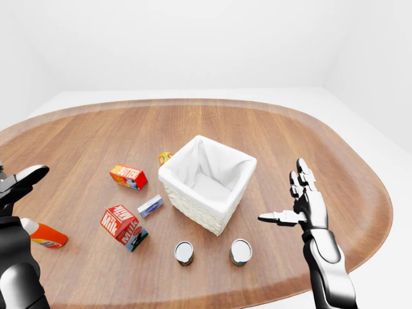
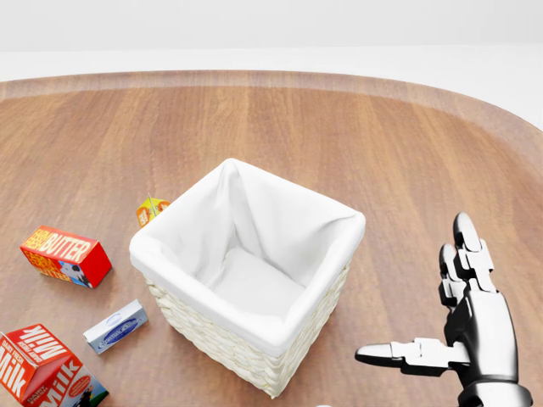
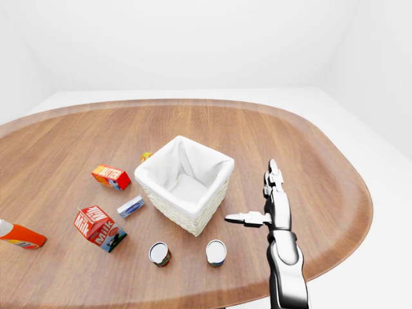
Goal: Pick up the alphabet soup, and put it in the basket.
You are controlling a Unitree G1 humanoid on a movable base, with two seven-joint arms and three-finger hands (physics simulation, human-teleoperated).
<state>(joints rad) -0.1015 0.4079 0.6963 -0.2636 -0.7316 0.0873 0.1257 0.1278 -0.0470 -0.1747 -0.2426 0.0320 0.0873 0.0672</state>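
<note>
Two cans with silver tops stand on the wooden table below the basket: one [image 1: 184, 252] on the left, one [image 1: 241, 252] on the right. Their labels are too small to read, so I cannot tell which is the alphabet soup. The white-lined wicker basket [image 1: 193, 209] sits mid-table and is empty. My right hand [image 1: 281, 193] hovers open to the right of the basket, thumb pointing toward it, above and right of the right can. My left hand [image 1: 19, 183] shows at the left edge, fingers spread and holding nothing.
Left of the basket lie a red butter box [image 1: 128, 176], a red milk carton [image 1: 122, 225], a small white-blue box [image 1: 150, 206] and a small orange-yellow carton [image 1: 165, 156]. An orange bottle [image 1: 42, 235] lies by my left arm. The table edge curves close below the cans.
</note>
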